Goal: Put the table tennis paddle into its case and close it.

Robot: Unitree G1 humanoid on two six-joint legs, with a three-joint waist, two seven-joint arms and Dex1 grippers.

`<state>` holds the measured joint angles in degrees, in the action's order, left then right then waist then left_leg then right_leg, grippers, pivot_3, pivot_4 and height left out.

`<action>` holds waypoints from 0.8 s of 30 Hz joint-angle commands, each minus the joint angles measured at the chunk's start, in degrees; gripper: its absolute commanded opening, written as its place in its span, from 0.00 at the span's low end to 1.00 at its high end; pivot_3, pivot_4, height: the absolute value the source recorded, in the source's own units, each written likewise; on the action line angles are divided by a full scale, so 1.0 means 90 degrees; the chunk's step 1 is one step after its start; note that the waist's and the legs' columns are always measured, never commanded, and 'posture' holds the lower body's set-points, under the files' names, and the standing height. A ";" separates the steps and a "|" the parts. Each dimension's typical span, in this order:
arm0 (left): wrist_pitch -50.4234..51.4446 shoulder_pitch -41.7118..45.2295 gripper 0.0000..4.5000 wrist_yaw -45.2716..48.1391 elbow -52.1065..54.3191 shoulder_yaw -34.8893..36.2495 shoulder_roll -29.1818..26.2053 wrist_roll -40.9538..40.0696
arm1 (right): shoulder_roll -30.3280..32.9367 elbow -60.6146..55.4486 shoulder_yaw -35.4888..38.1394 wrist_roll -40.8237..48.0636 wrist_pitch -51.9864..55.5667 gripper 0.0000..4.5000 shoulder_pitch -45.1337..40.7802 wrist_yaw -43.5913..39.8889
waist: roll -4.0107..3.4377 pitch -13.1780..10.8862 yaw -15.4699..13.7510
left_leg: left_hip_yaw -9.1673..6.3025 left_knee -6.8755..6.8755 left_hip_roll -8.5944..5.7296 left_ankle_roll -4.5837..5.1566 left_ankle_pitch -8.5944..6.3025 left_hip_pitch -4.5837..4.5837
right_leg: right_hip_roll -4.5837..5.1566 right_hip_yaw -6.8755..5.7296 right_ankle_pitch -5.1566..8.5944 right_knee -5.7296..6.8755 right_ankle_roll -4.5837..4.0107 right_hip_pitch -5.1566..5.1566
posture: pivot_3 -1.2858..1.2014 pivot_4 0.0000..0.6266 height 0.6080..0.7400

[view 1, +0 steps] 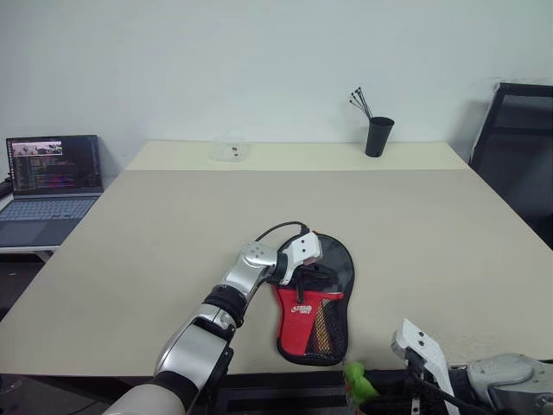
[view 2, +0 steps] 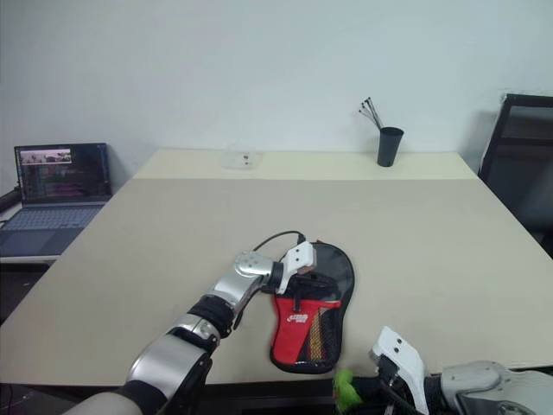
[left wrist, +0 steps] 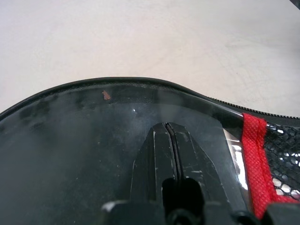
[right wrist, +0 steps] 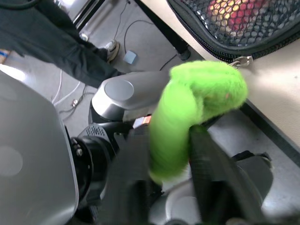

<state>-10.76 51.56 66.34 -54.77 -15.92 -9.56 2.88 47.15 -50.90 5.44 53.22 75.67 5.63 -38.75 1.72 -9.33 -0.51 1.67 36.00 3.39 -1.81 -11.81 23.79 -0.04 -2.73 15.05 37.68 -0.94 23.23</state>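
Observation:
The case (view 1: 339, 264), a black paddle-shaped pouch with a red logo panel and mesh pocket, lies flat near the front edge of the table (view 1: 173, 225). My left gripper (left wrist: 167, 140) is shut, its tips pressed down on the case's glossy black upper face. The paddle is hidden; I can only see red and yellow through the mesh (right wrist: 234, 14). Below the table's front edge, my right gripper (right wrist: 168, 136) is open, its fingers standing either side of a fluffy green tuft (right wrist: 201, 89) that hangs by the case's zip pull (right wrist: 241, 61).
A laptop (view 1: 52, 186) sits on a side desk at the left. At the table's far side stand a black cup with sticks (view 1: 378, 136) and a small clear container (view 1: 230, 151). A black chair (view 1: 518, 147) is at the right. A person's leg (right wrist: 56, 42) shows on the floor below.

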 commanded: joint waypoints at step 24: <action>0.2816 -0.2974 0.00 -0.0123 0.5370 0.1687 -0.2288 -0.1659 | -0.0472 0.4821 -0.0447 -0.2277 -0.4276 0.74 -0.3488 -0.1257 | 0.0010 -0.0080 0.0155 | 0.0027 -0.0007 0.0037 0.0001 0.0000 0.0002 | -0.0042 0.0052 0.0002 0.0035 -0.0005 0.0044 | 0.52 0.24 1.00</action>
<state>12.64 25.73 66.85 -11.86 -3.38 -29.38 -9.47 43.36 -9.80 1.04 34.14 40.30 -23.88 -48.65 1.80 -10.05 0.88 1.94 35.95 3.71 -1.80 -11.81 23.80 -0.39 -2.25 15.06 38.00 -0.98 23.62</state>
